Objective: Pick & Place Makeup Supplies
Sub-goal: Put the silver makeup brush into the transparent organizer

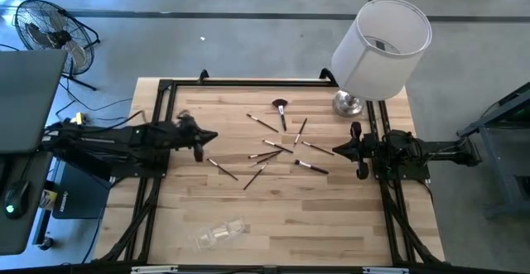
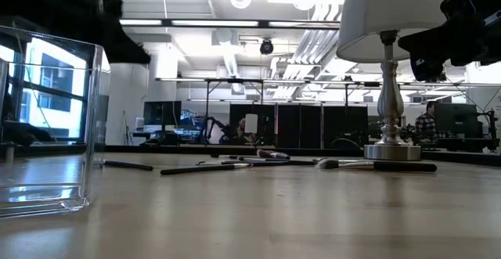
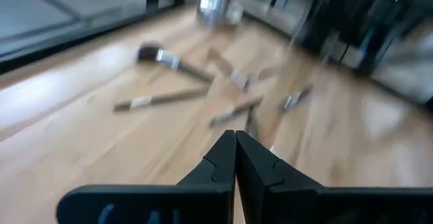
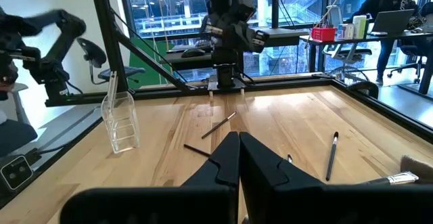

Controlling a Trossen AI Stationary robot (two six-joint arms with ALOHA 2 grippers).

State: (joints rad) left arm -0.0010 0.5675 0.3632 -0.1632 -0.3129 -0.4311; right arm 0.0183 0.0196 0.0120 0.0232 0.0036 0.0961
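Brushes (image 1: 277,146) lie scattered mid-surface (image 1: 331,216) between both arms, long axes pointing various ways. The left gripper (image 1: 199,146) hovers just beside the nearest brush, fingers (image 3: 223,160) pressed together, empty. The right gripper (image 1: 358,151) waits opposite, fingers likewise closed.

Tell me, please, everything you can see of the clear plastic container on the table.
The clear plastic container is a small transparent box with thin walls and an open mouth, and it looks empty. In the high view it stands upright near the table's front edge, well apart from the scattered brushes and from both grippers. Only the wooden tabletop touches it.
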